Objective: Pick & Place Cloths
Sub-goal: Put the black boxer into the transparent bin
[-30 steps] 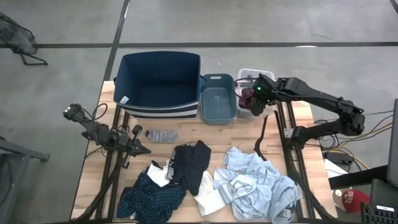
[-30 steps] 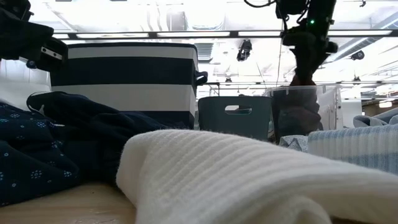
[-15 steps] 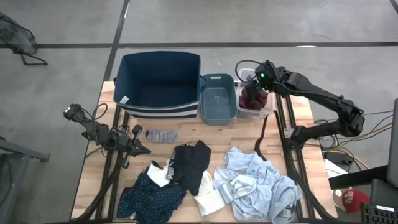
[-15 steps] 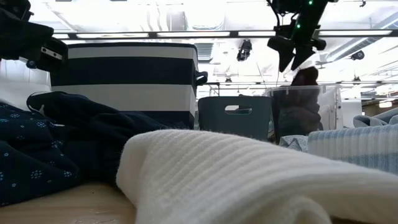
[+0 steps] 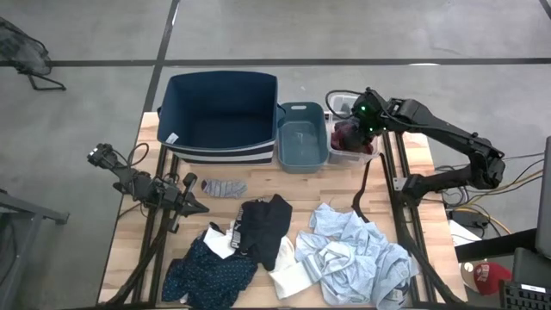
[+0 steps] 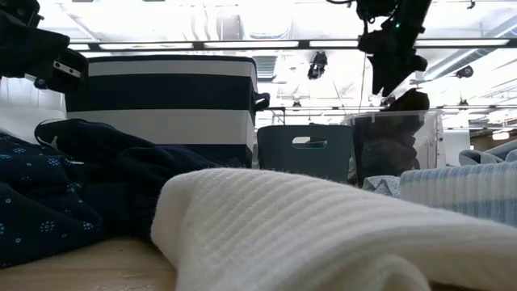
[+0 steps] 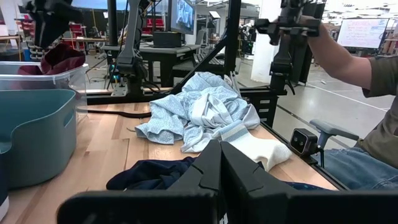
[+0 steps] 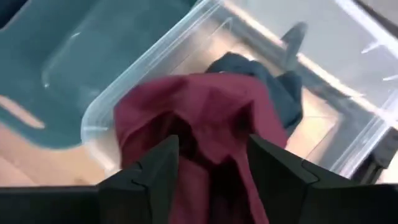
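Observation:
A maroon cloth point(image 8: 199, 106) lies heaped in the clear bin point(image 8: 161, 56) at the table's far right, on top of a dark piece point(image 8: 280, 81); its top point(image 6: 408, 101) stands above the bin's rim. My right gripper point(image 8: 213, 155) hovers open just above it point(image 5: 355, 127), tilted down, touching nothing. My left gripper point(image 7: 217, 180) is shut and level near the table's left edge point(image 5: 196, 207). On the near half of the table lie a grey sock point(image 5: 224, 186), a black piece point(image 5: 265, 226), a dark teal dotted piece point(image 5: 207, 271), a white piece point(image 5: 293, 277) and light blue shirts point(image 5: 357, 254).
A navy striped bin point(image 5: 219, 116) and a teal bin point(image 5: 301, 133) stand left of the clear bin along the far edge. Dark frame rails point(image 5: 392, 172) run beside the table's right side. A person's arm point(image 7: 348, 56) shows beyond the table's right side.
My right gripper has opened and let go of the maroon cloth, which has dropped into the clear bin and lies heaped there. The gripper has risen a little above the bin's rim.

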Robot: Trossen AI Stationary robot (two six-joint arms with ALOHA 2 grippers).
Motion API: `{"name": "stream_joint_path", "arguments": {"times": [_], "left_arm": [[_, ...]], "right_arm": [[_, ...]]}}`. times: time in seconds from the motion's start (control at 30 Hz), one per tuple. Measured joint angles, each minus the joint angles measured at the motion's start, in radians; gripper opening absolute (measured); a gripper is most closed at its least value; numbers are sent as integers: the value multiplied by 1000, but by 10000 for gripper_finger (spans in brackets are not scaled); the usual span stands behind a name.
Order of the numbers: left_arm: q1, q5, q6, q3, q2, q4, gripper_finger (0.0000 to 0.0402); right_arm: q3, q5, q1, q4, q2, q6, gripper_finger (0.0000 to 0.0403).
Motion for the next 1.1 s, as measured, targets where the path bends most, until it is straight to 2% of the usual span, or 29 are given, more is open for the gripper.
{"name": "stream_joint_path", "arguments": {"times": [0.17, 0.23, 0.47, 0.7, 0.8, 0.87, 0.97, 1.1], "left_arm": [[0, 0, 0, 0, 0, 0, 3], [0, 0, 0, 0, 0, 0, 3], [0, 0, 0, 0, 0, 0, 3], [0, 0, 0, 0, 0, 0, 3], [0, 0, 0, 0, 0, 0, 3], [0, 0, 0, 0, 0, 0, 3], [0, 0, 0, 0, 0, 0, 3], [0, 0, 0, 0, 1, 0, 3]], "right_arm": [[-25, -173, 74, 93, -4, 6, 145], [-31, -211, 119, 146, -4, 4, 134], [-33, -214, 297, 283, -4, -30, 108], [-65, -207, 514, 508, 30, -37, 98], [-85, -193, 590, 607, 74, -82, 102], [-97, -136, 634, 658, 121, -98, 112], [-99, -46, 675, 693, 202, -116, 136], [-85, -22, 708, 748, 314, -115, 178]]}}
